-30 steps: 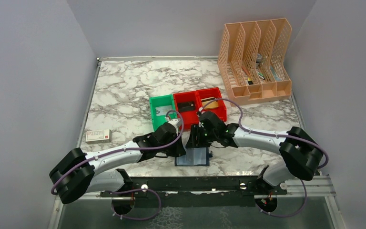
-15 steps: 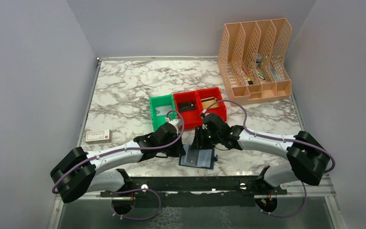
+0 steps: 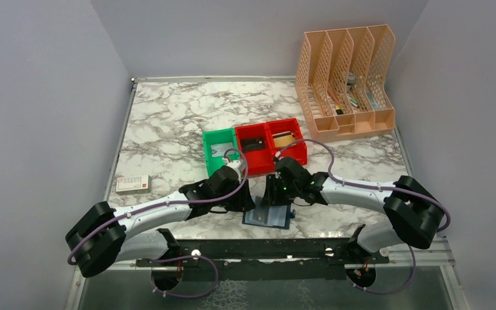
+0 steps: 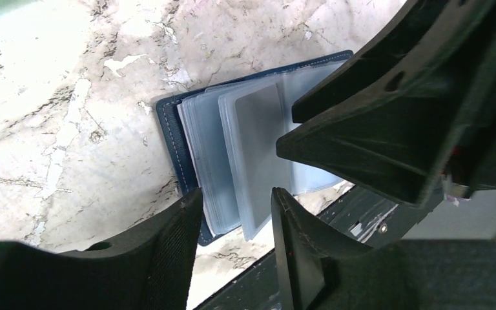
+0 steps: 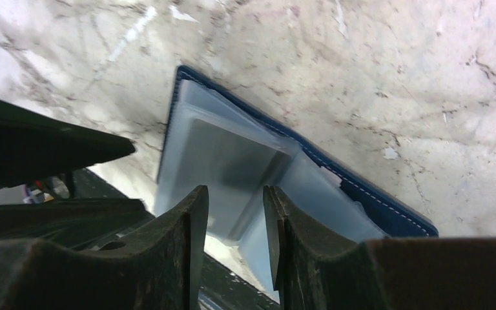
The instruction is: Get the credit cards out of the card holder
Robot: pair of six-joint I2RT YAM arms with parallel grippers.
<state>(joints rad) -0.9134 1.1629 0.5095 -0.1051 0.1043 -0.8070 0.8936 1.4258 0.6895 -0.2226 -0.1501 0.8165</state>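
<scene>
Evidently the step in hand is to get hold of one card (image 5: 226,155) among the clear sleeves (image 4: 252,148) and draw it out. To do that well, I judge, one side should pin the cover flat while the other pinches only the card's exposed edge, pulling along the sleeve's open side rather than upward, since a lift would likely drag the whole light card holder (image 4: 168,135) off the table (image 3: 168,123). Starting at the left, the left end effector (image 4: 236,196) is released, its two fingers standing apart at the near ends of the sleeves, which show in the gap between them without being pinched; the card holder lies open on the table close to its near edge, navy cover underneath and sleeves fanned on top, directly between the two arms in the overhead view; the grey card shows inside the uppermost sleeve; on the right, the right end effector (image 5: 234,191) hangs right over that sleeve with its fingers parted to either side of it, and whether they press on its edges or merely straddle it I cannot tell; the two end effectors stand very near each other, so the next move calls for care that they do not knock together.
</scene>
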